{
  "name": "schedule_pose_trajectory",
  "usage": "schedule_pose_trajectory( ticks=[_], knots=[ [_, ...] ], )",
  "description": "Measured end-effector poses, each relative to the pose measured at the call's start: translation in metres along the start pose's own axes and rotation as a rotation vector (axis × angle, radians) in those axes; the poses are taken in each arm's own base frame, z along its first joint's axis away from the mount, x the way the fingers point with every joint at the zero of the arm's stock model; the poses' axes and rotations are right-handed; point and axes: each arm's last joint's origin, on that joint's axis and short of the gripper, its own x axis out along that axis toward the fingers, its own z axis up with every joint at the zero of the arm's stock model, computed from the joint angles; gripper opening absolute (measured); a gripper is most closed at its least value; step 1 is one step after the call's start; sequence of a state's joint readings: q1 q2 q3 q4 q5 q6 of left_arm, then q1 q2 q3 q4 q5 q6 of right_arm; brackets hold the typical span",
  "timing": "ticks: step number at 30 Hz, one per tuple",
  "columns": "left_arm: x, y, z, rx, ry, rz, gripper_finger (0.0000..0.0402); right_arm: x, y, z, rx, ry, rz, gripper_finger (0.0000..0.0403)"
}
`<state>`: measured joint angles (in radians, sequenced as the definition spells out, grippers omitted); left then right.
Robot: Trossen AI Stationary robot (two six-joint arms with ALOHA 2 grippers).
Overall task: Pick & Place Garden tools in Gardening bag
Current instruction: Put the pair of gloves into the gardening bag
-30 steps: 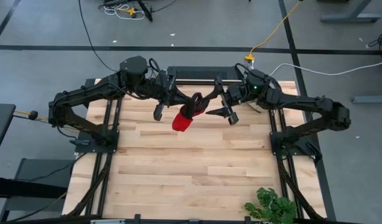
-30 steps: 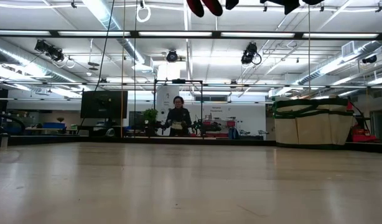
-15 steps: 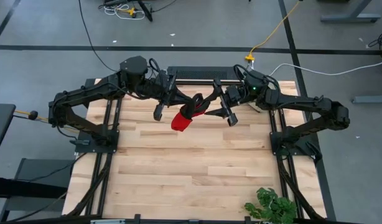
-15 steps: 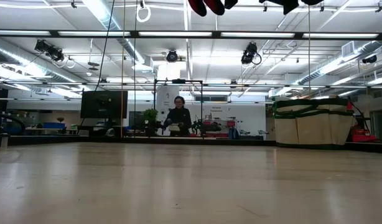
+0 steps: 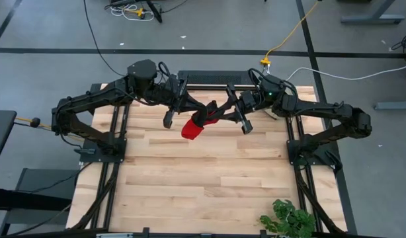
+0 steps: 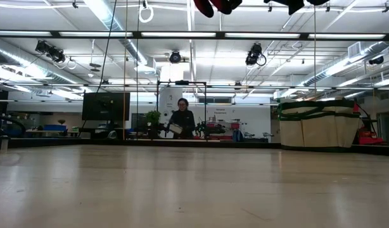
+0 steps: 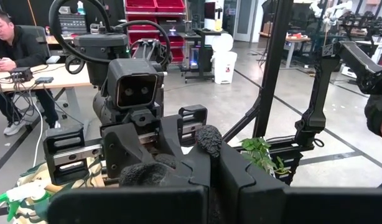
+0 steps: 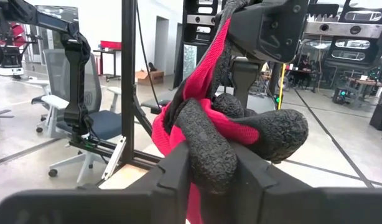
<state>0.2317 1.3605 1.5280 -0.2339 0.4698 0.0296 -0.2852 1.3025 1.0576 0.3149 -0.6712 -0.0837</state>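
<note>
You see the red-and-black glove held up over the table's far end, both the left gripper and right gripper pinching it, while the gardening bag shows no inside.

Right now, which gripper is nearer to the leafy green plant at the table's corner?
Right. The right gripper closes on the glove on the plant's side; the left gripper, shut on that glove, sits slightly farther.
</note>
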Motion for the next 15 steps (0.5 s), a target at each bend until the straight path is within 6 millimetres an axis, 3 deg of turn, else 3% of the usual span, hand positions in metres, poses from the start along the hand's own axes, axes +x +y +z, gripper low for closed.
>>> schedule_pose_trajectory(
  ticks=[15],
  knots=[
    [0.0,0.0,-0.0003,-0.003,0.003,0.0,0.0015,-0.0001,0.0001,0.0,0.0,0.001,0.0,0.0005]
  ],
)
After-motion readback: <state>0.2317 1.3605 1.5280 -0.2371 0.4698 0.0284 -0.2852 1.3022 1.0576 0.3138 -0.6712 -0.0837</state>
